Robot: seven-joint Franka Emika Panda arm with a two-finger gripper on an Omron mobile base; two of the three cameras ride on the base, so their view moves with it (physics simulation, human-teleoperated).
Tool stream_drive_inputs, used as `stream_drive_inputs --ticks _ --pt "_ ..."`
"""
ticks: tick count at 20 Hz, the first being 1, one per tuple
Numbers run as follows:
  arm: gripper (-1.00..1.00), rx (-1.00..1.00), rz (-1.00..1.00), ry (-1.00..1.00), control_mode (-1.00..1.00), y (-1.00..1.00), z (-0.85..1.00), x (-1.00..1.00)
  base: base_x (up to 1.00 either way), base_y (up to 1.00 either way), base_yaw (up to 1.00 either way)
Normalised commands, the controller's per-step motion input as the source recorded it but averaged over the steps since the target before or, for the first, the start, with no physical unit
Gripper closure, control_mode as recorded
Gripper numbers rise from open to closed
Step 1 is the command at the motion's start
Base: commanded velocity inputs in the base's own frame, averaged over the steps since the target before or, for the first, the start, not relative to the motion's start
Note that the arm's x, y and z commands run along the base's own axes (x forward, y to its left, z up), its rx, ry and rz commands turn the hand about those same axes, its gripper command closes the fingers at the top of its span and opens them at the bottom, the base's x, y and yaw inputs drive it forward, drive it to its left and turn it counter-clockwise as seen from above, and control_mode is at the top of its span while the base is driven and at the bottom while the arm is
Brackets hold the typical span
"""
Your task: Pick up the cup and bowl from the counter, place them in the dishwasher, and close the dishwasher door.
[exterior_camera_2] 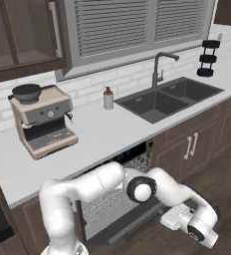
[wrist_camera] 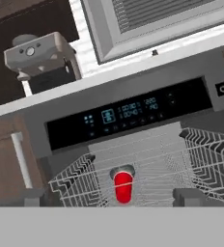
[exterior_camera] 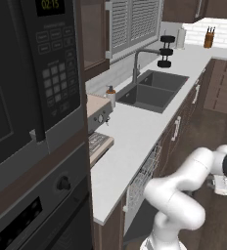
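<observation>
Red cup (wrist_camera: 124,187) lies in the dishwasher rack (wrist_camera: 147,169); my pincer (wrist_camera: 109,197) seems spread, empty. Closing the door next, I judge.

Even, soft, slightly blurry rendering

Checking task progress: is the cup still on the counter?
No. In the hand view the red cup lies in the dishwasher's wire rack, below the control panel.
</observation>
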Motion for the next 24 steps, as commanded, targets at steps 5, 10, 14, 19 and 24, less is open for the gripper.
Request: stream_drive_inputs --ticks 5,10,14,19,24 --pt "-1.00 0.35 0.21 0.00 -1.00 -0.58 -1.00 -0.06 0.00 0.00 0.00" --pt "-1.00 0.22 0.03 -0.04 -1.00 0.00 -1.00 0.14 0.00 0.00 0.00" --pt "-1.00 0.10 -0.07 -0.12 -1.00 0.00 -1.00 0.00 0.00 0.00 0.00" --pt "-1.00 0.03 -0.10 -0.13 -1.00 -0.20 -0.88 0.06 0.00 0.00 0.00" --pt "-1.00 0.01 -0.01 -0.01 -1.00 -0.51 -1.00 0.67 0.00 0.00 0.00"
